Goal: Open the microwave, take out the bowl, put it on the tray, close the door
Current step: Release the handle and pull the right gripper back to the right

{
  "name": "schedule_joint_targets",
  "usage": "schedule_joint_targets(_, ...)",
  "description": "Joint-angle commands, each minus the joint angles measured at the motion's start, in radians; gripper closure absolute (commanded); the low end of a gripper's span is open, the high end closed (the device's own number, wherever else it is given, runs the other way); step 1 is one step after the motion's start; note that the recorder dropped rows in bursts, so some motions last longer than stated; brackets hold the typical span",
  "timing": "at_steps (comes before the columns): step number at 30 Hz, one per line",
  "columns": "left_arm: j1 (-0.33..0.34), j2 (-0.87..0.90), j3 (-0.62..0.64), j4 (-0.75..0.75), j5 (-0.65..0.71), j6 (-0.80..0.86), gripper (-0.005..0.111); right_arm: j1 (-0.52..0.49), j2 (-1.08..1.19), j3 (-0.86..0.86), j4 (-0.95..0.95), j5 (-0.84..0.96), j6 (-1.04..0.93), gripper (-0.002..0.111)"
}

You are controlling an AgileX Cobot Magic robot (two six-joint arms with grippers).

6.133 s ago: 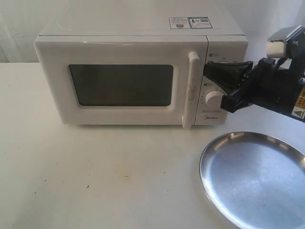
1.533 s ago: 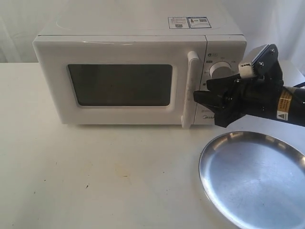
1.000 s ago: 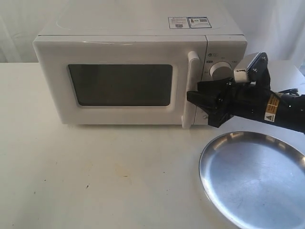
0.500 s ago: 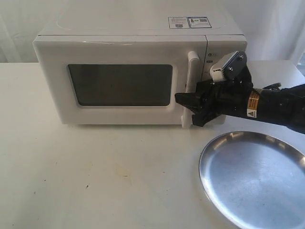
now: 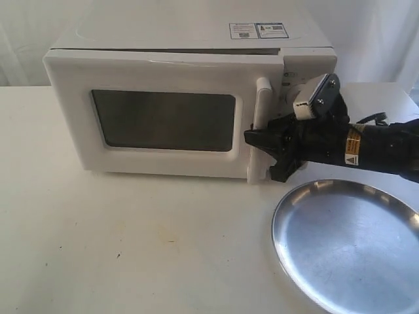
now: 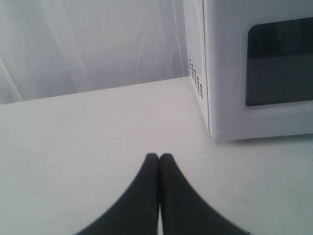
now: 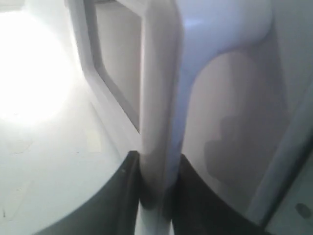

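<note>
The white microwave (image 5: pixel 183 39) stands at the back of the table. Its door (image 5: pixel 150 118) with the dark window is swung out a crack at the handle side. My right gripper (image 5: pixel 260 149) is shut on the door's vertical white bar handle (image 5: pixel 260 114); in the right wrist view the black fingers (image 7: pixel 127 191) clamp both sides of the handle (image 7: pixel 159 122). The silver tray (image 5: pixel 347 245) lies at the front right. My left gripper (image 6: pixel 159 157) is shut and empty above the bare table, left of the microwave's (image 6: pixel 254 63) side. The bowl is hidden.
A white curtain (image 6: pixel 93 44) hangs behind the table. The white tabletop (image 5: pixel 131 242) stretches in front of the microwave. The control panel (image 5: pixel 308 65) with its label icons sits right of the door, partly hidden by my right arm.
My right gripper moved in from the control panel to the handle and closed on it. In the last half second the door came out a crack.
</note>
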Motion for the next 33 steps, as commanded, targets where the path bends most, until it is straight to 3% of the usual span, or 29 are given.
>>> schedule_joint_targets(1, -0.001, -0.002, -0.003, -0.008, -0.004, 0.0, 0.107, 0.029, -0.004, -0.019, -0.209, -0.211, -0.016, 0.108)
schedule_joint_targets(11, -0.001, -0.002, -0.003, -0.008, -0.004, 0.0, 0.107, 0.027, -0.081, 0.062, -0.279, -0.211, 0.021, 0.108)
schedule_joint_targets(15, -0.001, -0.002, -0.003, -0.008, -0.004, 0.0, 0.107, 0.027, -0.197, 0.147, -0.22, -0.01, 0.02, 0.108)
schedule_joint_targets(18, -0.001, -0.002, -0.003, -0.008, -0.004, 0.0, 0.107, 0.027, -0.296, 0.19, -0.22, 0.114, 0.137, 0.108)
schedule_joint_targets(29, -0.001, -0.002, -0.003, -0.008, -0.004, 0.0, 0.107, 0.027, -0.683, 0.363, -0.231, 0.356, 0.362, 0.108)
schedule_joint_targets(33, -0.001, -0.002, -0.003, -0.008, -0.004, 0.0, 0.107, 0.029, -0.809, 0.425, -0.237, 0.354, 0.401, 0.108)
